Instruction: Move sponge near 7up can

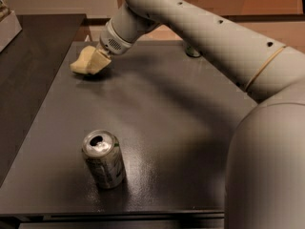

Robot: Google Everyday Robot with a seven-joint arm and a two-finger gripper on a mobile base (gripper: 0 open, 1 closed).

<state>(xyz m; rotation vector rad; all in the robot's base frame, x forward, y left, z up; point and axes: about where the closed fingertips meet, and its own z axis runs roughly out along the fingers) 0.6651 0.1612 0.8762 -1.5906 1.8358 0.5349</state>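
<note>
The pale yellow sponge (pixel 85 61) is at the far left of the dark table (pixel 181 128), tilted, with a shadow under it. My gripper (pixel 97 60) comes down from the arm at the upper middle and is shut on the sponge's right end. The wrist hides most of the fingers. The 7up can (pixel 104 159) stands upright near the table's front left edge, its silver lid open. It is well apart from the sponge, towards the camera.
A dark round object (pixel 193 51) shows at the table's far edge, partly behind my arm. A second dark surface (pixel 33 56) lies to the left, with a white box (pixel 7 27) on it. My arm's large body (pixel 267 166) fills the right side.
</note>
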